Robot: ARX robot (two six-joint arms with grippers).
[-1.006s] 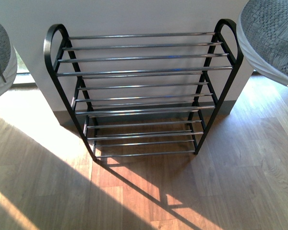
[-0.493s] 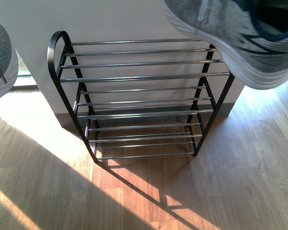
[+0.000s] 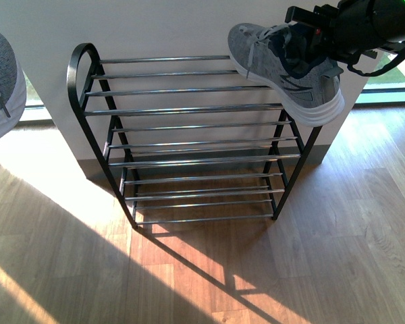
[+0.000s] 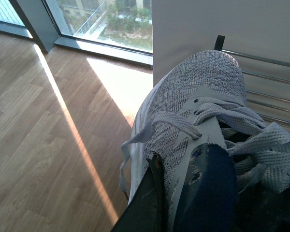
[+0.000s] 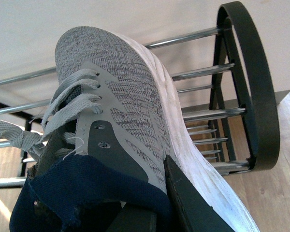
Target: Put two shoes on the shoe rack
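Jaws, front view: right gripper [image 3: 315, 42] is closed on the heel collar of the right sneaker [image 3: 277, 64].
Right sneaker, front view: lifted and tilted, toe toward the wall, heel lower. It sits over the right end of the top tier of the shoe rack [image 3: 71, 74]. Cannot tell whether it touches the rods.
Left sneaker, front view: left sneaker [image 3: 1, 81] is cut off by the picture's left edge, above the wood floor [image 3: 189, 283] and well apart from the rack.
Jaws, left wrist view: left gripper [image 4: 169, 208] is clamped on the left sneaker's collar. One dark finger [image 4: 146, 198] presses its outer side just beside the navy lining [image 4: 208, 188]. The other finger is hidden.
Surroundings, left wrist view: chrome rods beyond the toe, a sunlit floor and a window [image 4: 106, 19].
Jaws, right wrist view: one dark finger [image 5: 193, 208] lies flat against the right sneaker's side wall. The other finger is hidden by the shoe.
Position, right wrist view: white sole edge is near the rack's black end loop, with the rods behind it.
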